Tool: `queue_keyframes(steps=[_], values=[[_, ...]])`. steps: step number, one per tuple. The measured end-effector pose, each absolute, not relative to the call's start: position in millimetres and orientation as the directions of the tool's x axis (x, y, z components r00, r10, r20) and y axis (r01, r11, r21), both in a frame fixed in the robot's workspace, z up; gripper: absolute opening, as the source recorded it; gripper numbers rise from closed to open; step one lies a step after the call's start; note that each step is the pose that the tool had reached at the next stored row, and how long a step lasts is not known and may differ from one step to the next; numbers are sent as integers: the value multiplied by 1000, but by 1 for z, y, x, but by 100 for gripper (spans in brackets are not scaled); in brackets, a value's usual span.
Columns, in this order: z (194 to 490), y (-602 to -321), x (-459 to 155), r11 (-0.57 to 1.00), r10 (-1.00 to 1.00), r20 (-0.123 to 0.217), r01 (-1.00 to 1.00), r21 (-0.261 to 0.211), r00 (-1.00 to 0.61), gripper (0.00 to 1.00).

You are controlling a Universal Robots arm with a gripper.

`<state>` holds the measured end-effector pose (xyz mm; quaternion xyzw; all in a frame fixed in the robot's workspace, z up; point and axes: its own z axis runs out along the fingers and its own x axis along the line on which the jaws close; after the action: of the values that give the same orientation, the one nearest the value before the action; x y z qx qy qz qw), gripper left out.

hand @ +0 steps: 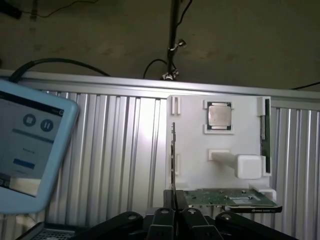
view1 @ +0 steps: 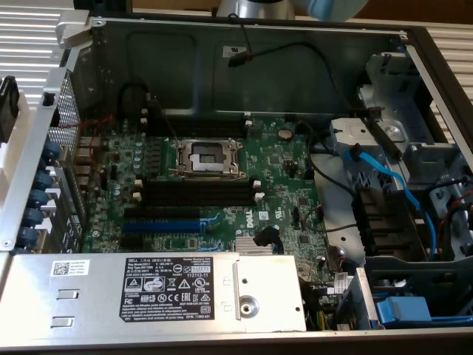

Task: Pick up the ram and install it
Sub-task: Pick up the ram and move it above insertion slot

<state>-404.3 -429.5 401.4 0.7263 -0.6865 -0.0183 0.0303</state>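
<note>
The hand (hand: 175, 214), nearly closed, pinches the ram (hand: 173, 150) edge-on, while the power supply label (view1: 167, 284) reads DELL.

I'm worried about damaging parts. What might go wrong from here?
The ram is held thin and on edge in the gripper, above the white holder; a skewed move by the tool might knock either. The memory slots lie beside the CPU socket; misalignment could strike it.
</note>
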Motion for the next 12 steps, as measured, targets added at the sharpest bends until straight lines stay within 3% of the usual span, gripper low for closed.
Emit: queue_keyframes(steps=[12], values=[[419,-447,-364,-56,-998,15,-996,73,57,12]])
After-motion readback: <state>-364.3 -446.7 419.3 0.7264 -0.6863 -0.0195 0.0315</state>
